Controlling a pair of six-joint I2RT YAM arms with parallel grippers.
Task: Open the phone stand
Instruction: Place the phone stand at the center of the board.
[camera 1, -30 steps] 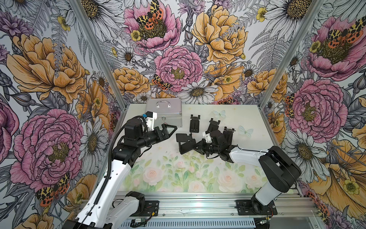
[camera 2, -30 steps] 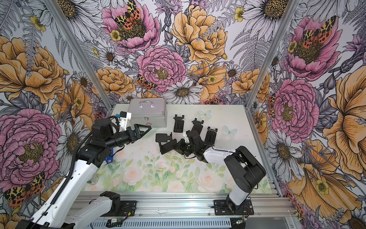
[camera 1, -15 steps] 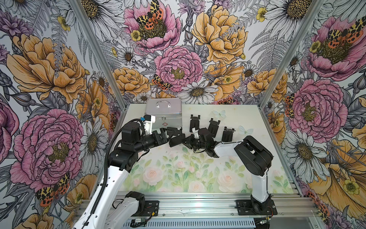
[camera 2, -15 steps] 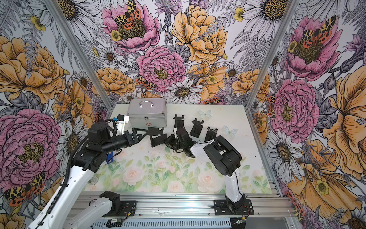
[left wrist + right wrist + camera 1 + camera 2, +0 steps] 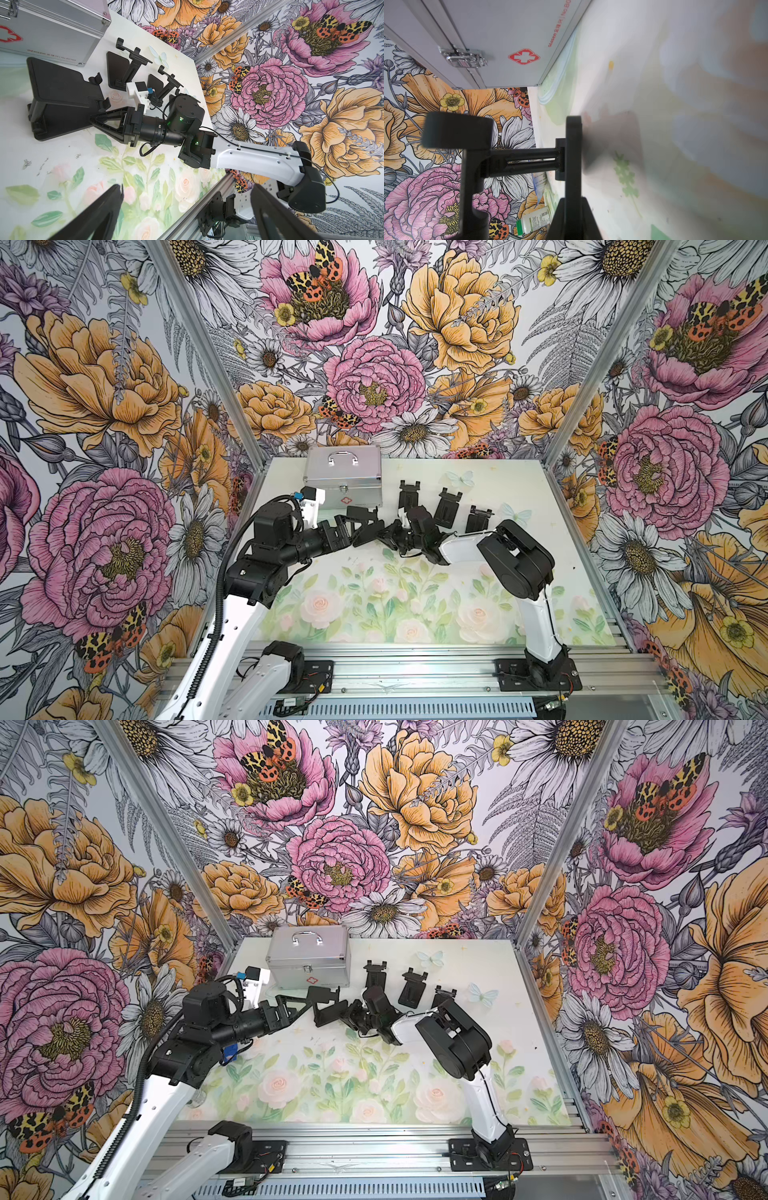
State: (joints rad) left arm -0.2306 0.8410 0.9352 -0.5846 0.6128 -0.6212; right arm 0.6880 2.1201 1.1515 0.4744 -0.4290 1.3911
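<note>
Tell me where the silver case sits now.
In both top views the silver case stands at the table's back left, just behind the held phone stand.

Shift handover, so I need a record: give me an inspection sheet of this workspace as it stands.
Surface: floral-print table mat, a few dark specks.
Job's things: black plastic phone stand, gripped at its base; three more black stands behind it.
Clutter: silver metal first-aid case; white green-capped bottle by the wall.
Grippers: right gripper shut on the phone stand; left gripper open beside it, contact unclear.
Cables: black ribbed conduit along left arm; thin black cable along right arm.
Surroundings: floral wallpaper walls, aluminium frame rail.
</note>
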